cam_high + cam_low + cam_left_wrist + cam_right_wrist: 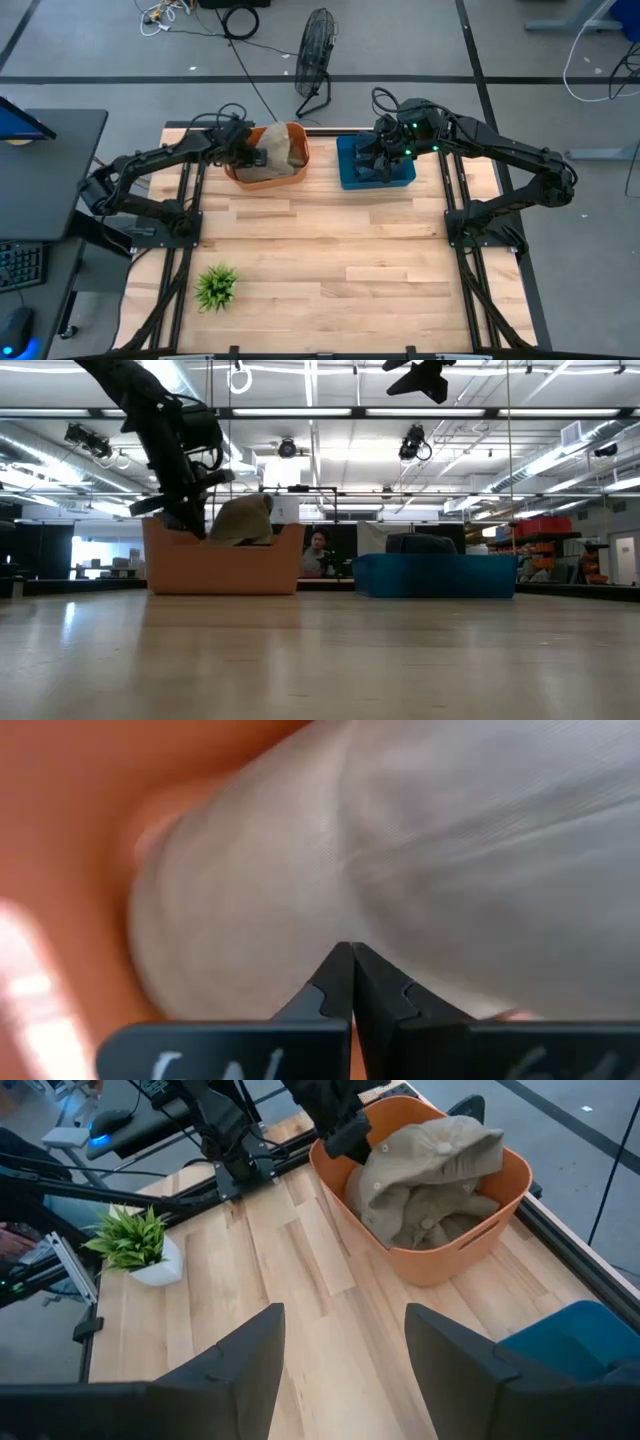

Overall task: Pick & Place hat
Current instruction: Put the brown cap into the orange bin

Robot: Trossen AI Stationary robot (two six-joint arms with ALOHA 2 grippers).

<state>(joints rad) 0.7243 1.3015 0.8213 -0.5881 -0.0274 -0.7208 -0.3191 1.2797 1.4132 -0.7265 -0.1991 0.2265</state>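
Note:
A khaki hat [283, 148] lies heaped in the orange basket [262, 180] at the table's far side; its crown stands above the basket's rim in the low view [243, 520]. My left gripper [256, 156] reaches into the basket at the hat's left side and is shut but empty. My right gripper [345, 1370] is open and empty above the blue bin [375, 178], which holds a dark hat [422, 544]. My left gripper has its two fingertips [340, 975] closed together in front of the khaki cloth, where a crease [345, 910] runs up from them. It comes in slanting from the table's left. No cloth lies between the tips. The hat rests in the basket.
A small potted plant [216, 286] stands near the table's front left. The blue bin's corner shows in the right wrist view [590, 1342]. Bare wooden tabletop [340, 260] lies between the bins and the near edge. A fan [314, 55] stands on the floor beyond the table.

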